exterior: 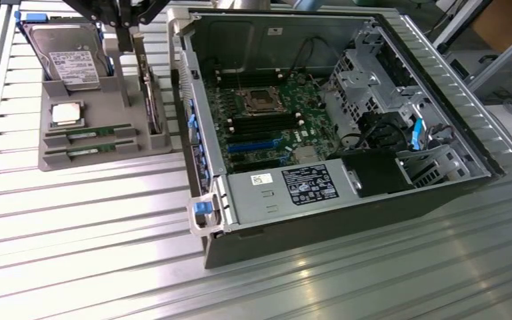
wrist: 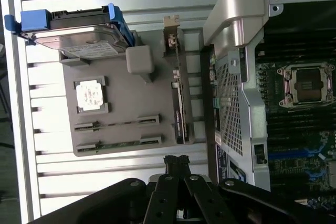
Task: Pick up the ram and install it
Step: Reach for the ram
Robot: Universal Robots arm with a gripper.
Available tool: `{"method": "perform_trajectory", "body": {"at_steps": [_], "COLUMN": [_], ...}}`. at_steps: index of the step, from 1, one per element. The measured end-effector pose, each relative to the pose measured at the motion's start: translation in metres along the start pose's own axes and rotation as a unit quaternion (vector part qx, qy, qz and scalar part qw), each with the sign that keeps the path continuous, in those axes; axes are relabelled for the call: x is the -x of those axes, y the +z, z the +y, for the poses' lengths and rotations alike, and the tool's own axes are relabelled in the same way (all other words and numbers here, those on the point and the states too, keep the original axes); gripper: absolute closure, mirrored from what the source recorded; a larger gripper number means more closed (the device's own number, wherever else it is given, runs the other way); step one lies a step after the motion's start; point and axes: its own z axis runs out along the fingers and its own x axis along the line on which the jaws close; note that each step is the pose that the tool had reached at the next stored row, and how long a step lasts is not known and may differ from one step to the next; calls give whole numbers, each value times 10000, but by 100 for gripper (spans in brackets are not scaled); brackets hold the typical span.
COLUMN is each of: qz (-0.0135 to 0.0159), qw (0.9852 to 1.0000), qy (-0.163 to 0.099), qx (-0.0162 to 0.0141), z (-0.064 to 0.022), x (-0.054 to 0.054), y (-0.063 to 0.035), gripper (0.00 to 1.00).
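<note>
Right, status: approach step, nothing picked yet. The black two-finger gripper (wrist: pixel 176 162) is clenched, fingertips pressed together with nothing between them. It hangs well above the grey moulded parts tray (wrist: pixel 123 90), clear of everything on it.

Ram: two long thin green circuit-board sticks stand on edge in their tray slots, parallel and slightly apart. The outer ram stick (wrist: pixel 118 144) sits at the tray edge. The inner ram stick (wrist: pixel 116 125) lies between it and the square silver processor chip (wrist: pixel 90 94). Both are below and ahead of the tool, untouched. Can't tell which one is the target.

Past the sticks from the tool is a silver hard drive with blue rails (wrist: pixel 84 38). Off to the tool's side a green card with a metal bracket (wrist: pixel 178 103) stands in its slot. Beyond it is the open grey computer case (wrist: pixel 236 35), with the black memory slots (exterior: pixel 261 125) looking unpopulated.

My read on the grasp:
- Jaws need to open first, just wide enough to straddle a stick's thin faces.
- Wrist needs squaring to the stick's long axis, centred between the end holders.
- Descent should be straight down.
- Margin is thin. One finger must enter the gap between the sticks without nudging the neighbour.
</note>
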Motion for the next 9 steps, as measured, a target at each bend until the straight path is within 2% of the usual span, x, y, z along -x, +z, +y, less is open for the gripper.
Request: {"method": "perform_trajectory", "body": {"at_steps": [9], "qz": [0], "qw": [10000], "qy": [0], "qx": [0], "z": [-8], "x": [-109], "y": [-3], "gripper": [90]}}
